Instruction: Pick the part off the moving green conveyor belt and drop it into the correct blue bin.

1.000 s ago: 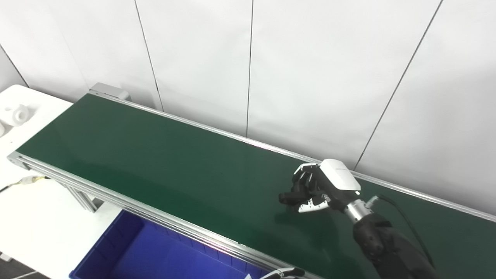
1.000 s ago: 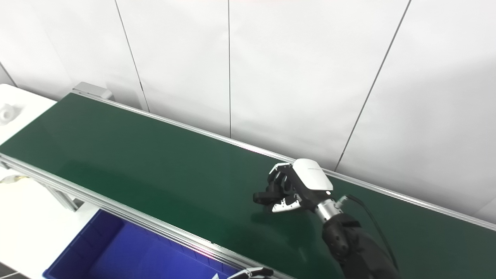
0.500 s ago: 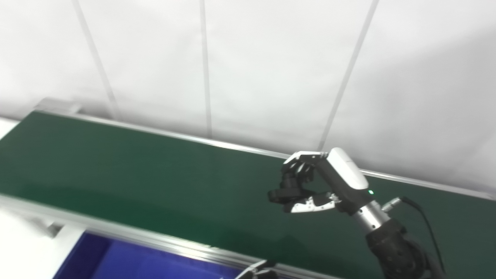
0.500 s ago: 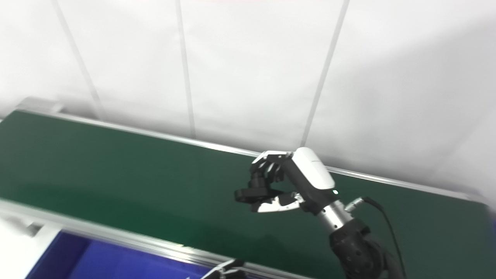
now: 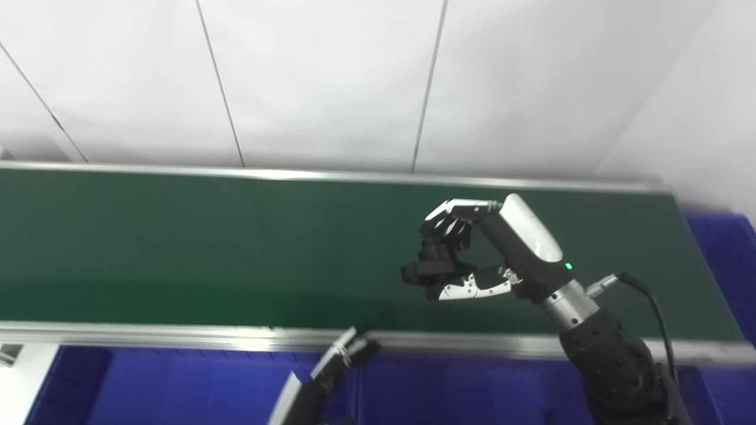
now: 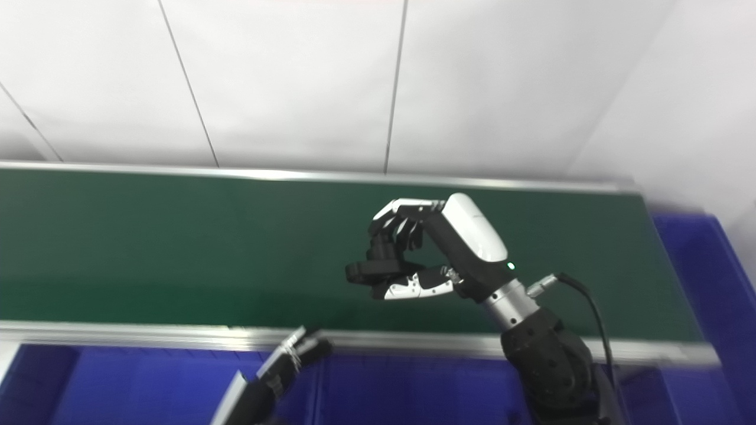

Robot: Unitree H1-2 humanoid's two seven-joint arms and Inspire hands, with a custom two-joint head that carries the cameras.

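The right hand hung above the green conveyor belt, its arm rising from the lower right corner with a black forearm, a metal wrist and a cable looping off it. The white back of the hand faced up and to the right; the fingers curled down and to the left, and the thumb lay level beneath them. Between fingers and thumb sat a small black part, pinched and lifted clear of the belt surface.

The left hand reached up only to the belt's near metal rail, seen edge-on over the blue bin below. Its fingers pointed up and to the right, but whether they were spread or closed could not be told.

The right eye view showed more of a second blue bin at the belt's right end, including its far rim, where the left eye view caught only a strip at the picture's edge. Both eye views showed a sliver of white table in the lower left corner.
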